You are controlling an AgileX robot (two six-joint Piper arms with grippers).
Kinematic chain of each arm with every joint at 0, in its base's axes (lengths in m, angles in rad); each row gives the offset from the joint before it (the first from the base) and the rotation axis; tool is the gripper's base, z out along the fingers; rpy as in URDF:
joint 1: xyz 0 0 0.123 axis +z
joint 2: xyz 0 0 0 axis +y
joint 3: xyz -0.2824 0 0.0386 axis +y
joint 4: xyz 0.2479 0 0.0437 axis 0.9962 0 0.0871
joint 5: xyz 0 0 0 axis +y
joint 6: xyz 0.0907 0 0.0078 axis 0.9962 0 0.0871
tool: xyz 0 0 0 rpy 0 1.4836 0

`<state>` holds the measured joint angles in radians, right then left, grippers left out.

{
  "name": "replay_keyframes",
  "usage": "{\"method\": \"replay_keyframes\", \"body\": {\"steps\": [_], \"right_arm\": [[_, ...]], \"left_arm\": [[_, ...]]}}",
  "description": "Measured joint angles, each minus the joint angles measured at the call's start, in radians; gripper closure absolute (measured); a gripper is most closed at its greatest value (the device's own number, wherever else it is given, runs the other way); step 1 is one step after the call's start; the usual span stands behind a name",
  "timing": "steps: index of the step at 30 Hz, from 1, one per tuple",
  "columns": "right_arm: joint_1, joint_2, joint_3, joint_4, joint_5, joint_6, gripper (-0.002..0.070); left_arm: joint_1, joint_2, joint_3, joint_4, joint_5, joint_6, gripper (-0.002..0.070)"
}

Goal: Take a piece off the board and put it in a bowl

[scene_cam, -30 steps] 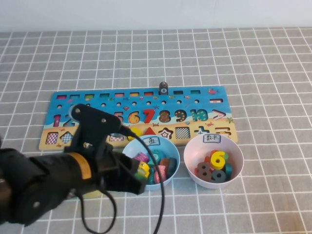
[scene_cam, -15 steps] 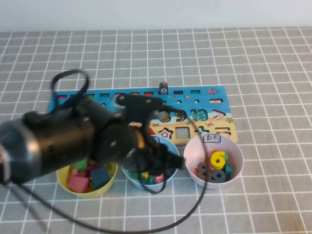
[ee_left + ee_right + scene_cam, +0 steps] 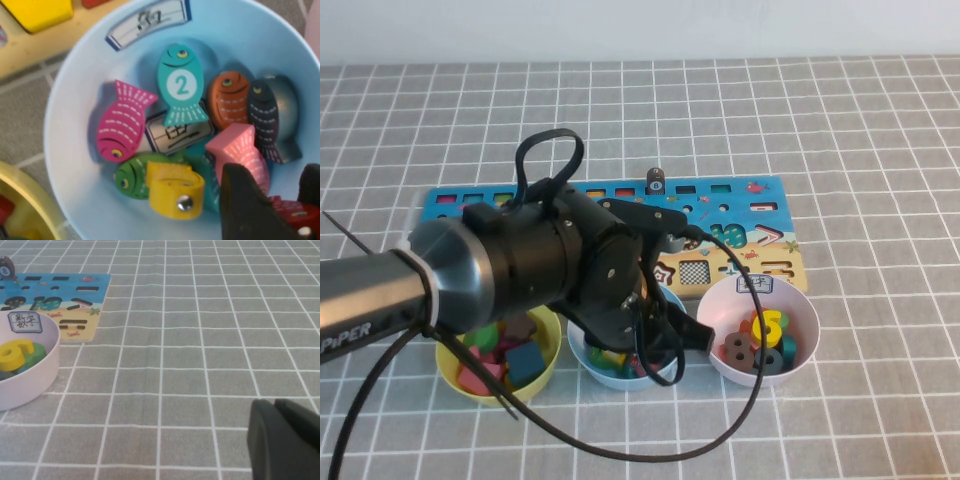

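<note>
My right gripper (image 3: 281,437) sits parked low over bare table, out past the pink bowl (image 3: 30,377), and its fingers look pressed together with nothing in them. Nearest the rig on the working side, my left gripper (image 3: 290,200) is down inside the blue bowl (image 3: 65,105), which sits between the yellow bowl (image 3: 548,362) and the pink one. It is pinching the piece (image 3: 292,217), which shows only as a sliver of red with pale stripes between the dark fingers, low over the heap of fish.

I judge this to be the drop. I'd spread the fingers slowly with the wrist held where it is, well inside the rim, so the piece settles among the fish rather than bouncing out. Then I'd lift straight up before swinging away.

Beyond the bowls lies the board (image 3: 760,215), with a dark peg (image 3: 655,181) upright at its far edge.
</note>
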<state>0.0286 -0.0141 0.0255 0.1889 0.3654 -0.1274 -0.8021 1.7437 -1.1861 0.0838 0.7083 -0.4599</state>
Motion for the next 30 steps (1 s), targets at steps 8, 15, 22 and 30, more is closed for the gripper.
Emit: {"method": "replay_keyframes", "body": {"steps": [8,15,22,30], "right_arm": [[0.000,0.000,0.000,0.000,0.000,0.000,0.0694],[0.000,0.000,0.000,0.000,0.000,0.000,0.0694],[0.000,0.000,0.000,0.000,0.000,0.000,0.0694],[0.000,0.000,0.000,0.000,0.000,0.000,0.0694]], "left_arm": [[0.035,0.000,-0.002,0.014,-0.005,0.000,0.0477],[0.044,0.000,-0.002,0.021,-0.015,0.000,0.0477],[0.044,0.018,-0.004,0.021,-0.023,0.000,0.0413],[0.044,0.020,-0.004,0.021,-0.026,0.000,0.0305]]}}
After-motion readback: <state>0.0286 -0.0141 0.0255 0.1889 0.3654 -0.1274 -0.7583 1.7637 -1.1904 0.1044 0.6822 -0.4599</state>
